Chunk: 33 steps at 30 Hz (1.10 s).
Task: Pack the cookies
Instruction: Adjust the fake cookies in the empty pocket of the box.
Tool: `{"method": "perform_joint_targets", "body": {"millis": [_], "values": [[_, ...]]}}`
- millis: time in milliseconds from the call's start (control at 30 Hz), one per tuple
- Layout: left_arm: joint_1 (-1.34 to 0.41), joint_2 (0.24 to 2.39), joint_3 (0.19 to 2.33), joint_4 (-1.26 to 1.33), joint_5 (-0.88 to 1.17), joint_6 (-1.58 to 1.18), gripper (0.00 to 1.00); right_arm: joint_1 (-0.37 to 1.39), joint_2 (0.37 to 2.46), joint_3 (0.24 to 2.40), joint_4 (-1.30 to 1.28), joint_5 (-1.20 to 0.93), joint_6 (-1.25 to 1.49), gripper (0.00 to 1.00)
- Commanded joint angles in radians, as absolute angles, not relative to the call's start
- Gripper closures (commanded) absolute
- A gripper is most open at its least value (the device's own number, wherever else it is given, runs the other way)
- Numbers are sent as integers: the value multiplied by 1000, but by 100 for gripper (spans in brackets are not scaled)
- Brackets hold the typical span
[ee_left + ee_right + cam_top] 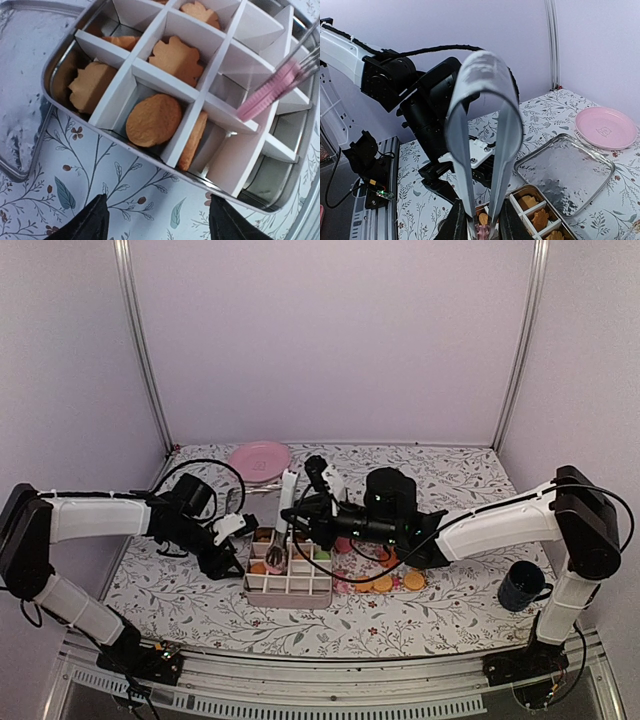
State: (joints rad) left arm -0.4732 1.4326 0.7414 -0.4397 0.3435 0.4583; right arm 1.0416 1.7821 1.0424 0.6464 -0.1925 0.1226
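One pink plate (258, 460), one divided tin (288, 597), one dark mug (522, 587), one pair of tongs (481, 64) (cookies (152, 120) overlap, uncountable).

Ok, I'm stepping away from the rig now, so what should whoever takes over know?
Left gripper: open, empty, beside the tin.
Right gripper: shut on the tongs, tips over the tin.
Done: cookies sit in several compartments.
To do: loose cookies lie right of the tin; other compartments are empty.
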Motion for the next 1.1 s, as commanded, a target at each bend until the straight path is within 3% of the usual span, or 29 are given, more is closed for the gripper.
{"method": "perform_joint_targets", "body": {"millis": [0,467,800,967,1067], "values": [[-491,1437,737,-428,333,475,31,1039,1731,1002,738,-203,176,82],[-492,1406,746,-500,354,502,30,1026,1728,976,760,-196,192,71],[-491,1408,772,-528,339,525,28,1036,1718,997,700,-160,142,69],[-491,1411,780,-533,342,528,27,1037,1692,996,695,-141,133,58],[-491,1414,784,-535,343,528,27,1036,1672,998,698,-136,131,57]]}}
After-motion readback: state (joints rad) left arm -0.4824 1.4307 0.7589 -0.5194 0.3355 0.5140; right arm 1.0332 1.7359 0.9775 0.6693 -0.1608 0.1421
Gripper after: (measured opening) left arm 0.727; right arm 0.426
